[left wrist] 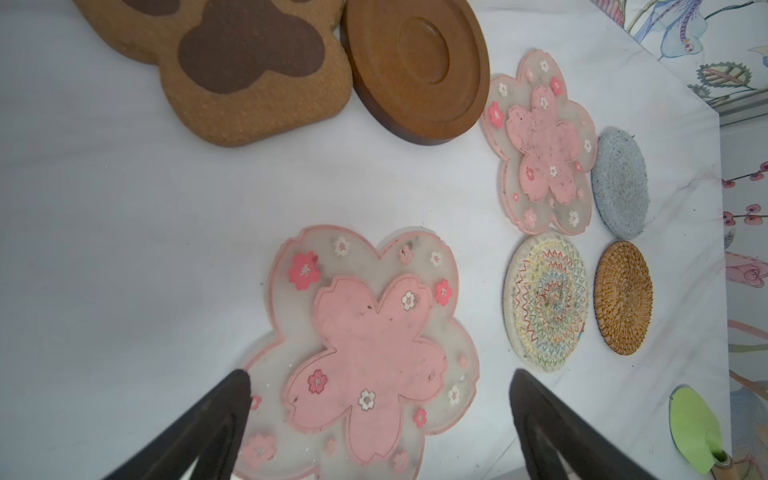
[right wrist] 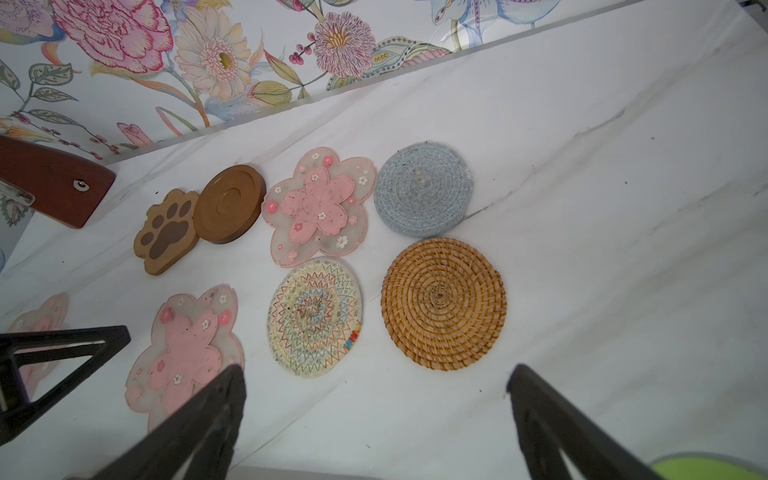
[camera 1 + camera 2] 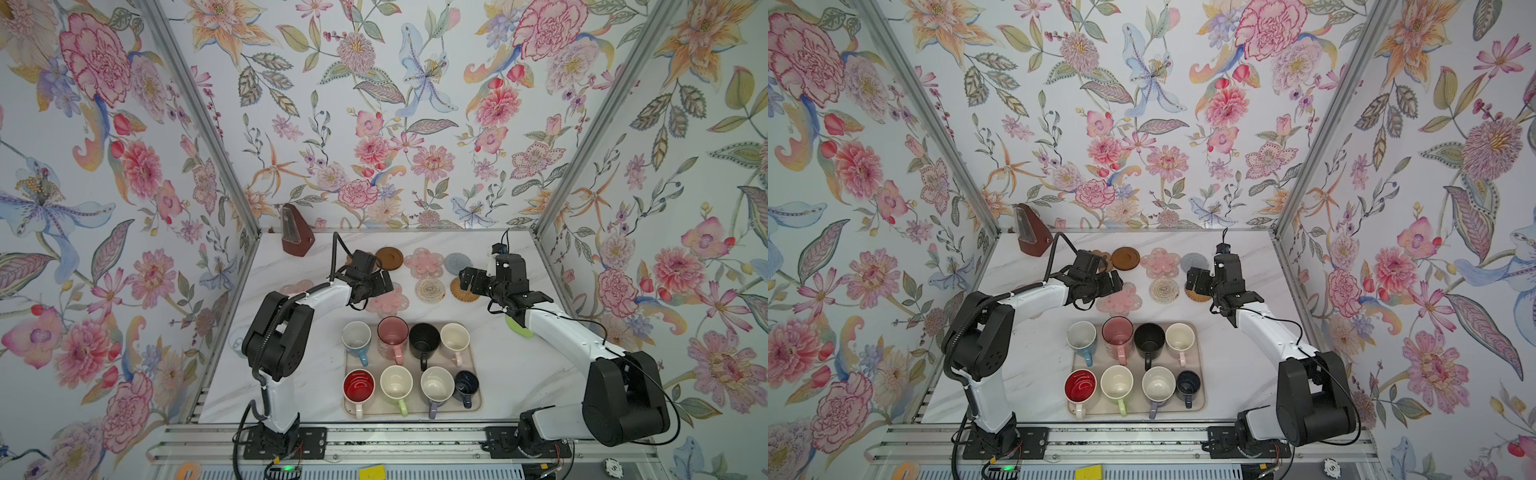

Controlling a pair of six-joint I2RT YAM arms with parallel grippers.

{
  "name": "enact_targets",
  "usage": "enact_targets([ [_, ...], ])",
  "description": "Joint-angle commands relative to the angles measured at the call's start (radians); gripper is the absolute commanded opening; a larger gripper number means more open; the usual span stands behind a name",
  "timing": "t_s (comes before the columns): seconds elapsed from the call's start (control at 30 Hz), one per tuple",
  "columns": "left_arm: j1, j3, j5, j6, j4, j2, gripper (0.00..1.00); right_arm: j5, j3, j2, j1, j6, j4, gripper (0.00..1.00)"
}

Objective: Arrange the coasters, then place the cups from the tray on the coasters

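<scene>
Several coasters lie in two rows at the back of the table: paw (image 1: pixel 249 70), dark brown disc (image 3: pixel 389 257), pink flower (image 3: pixel 424 262), grey-blue round (image 3: pixel 457 262), white woven (image 3: pixel 430 289) and tan woven (image 2: pixel 442 303). My left gripper (image 1: pixel 380 374) hovers open over a second pink flower (image 1: pixel 365 345). A third pink flower (image 3: pixel 296 287) lies far left. My right gripper (image 2: pixel 376 370) is open and empty, just in front of the woven pair. Several cups, among them pink (image 3: pixel 392 334), black (image 3: pixel 424 338) and red-inside (image 3: pixel 358 384), stand on the beige tray (image 3: pixel 476 399).
A brown metronome (image 3: pixel 296 230) stands in the back left corner. A flat light green thing (image 3: pixel 517 326) lies under my right arm, right of the tray. Walls close in the table on three sides.
</scene>
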Motion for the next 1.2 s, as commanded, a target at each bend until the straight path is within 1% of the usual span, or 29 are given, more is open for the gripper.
enact_targets([
  [0.0, -0.002, -0.024, -0.057, 0.032, -0.073, -0.036, 0.99, -0.017, -0.004, -0.004, -0.004, 0.007, 0.015, 0.99],
  [0.23, -0.002, -0.084, -0.049, 0.002, -0.046, -0.042, 0.99, -0.019, -0.008, -0.012, -0.003, 0.009, 0.012, 0.99],
  [1.17, -0.017, -0.024, 0.043, -0.024, -0.004, 0.084, 0.99, -0.011, -0.038, -0.046, -0.013, 0.009, 0.009, 0.99],
])
